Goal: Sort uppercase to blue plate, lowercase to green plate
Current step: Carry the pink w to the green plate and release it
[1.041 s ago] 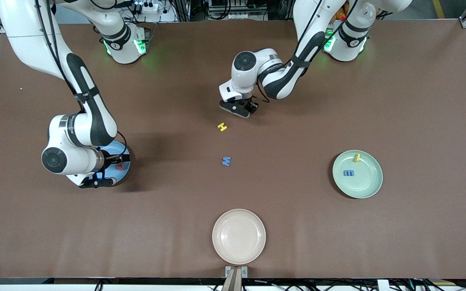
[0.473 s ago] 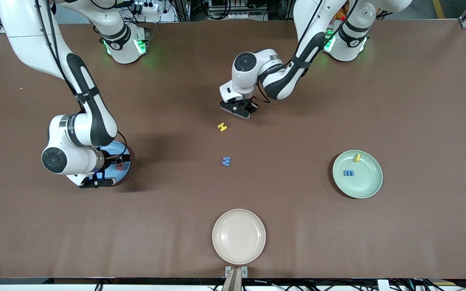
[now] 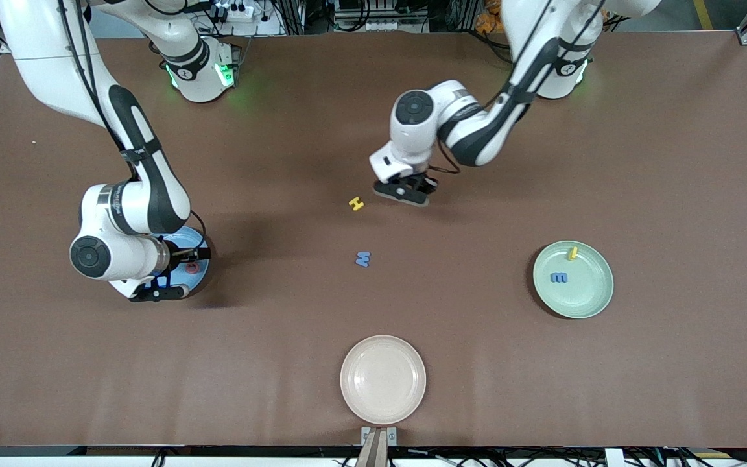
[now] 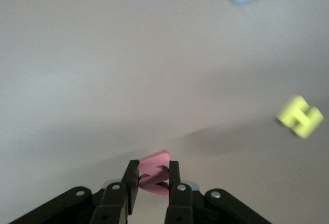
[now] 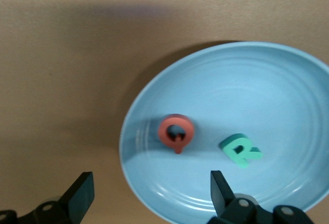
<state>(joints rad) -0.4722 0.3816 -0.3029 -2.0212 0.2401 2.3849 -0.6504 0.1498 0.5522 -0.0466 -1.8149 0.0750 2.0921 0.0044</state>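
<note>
The red w point(image 4: 154, 175) is sitting pinched between the fingers of the left gripper point(image 4: 154, 183), which is hanging over bare table point(image 3: 672, 162) just toward the left arm's end from the yellow H point(image 3: 356, 203). On the front view's clock face, the H is lying near centre at about 12 o'clock, with the blue M point(image 3: 362, 259) nearer the camera than it. The green plate point(image 3: 591, 301) is sitting out at 3 o'clock, carrying the yellow i point(image 3: 572, 253) and the blue three-pronged letter point(image 3: 559, 277), the two apart. The blue plate point(image 5: 277, 85) is sitting at 9 o'clock, holding the red Q point(image 5: 176, 132) and the teal R point(image 5: 240, 149) side by side, not touching. The right gripper point(image 5: 151, 196) is hovering over that plate with fingers spread wide, gripping nothing. A cream plate point(image 3: 382, 379) is sitting at 6 o'clock.
</note>
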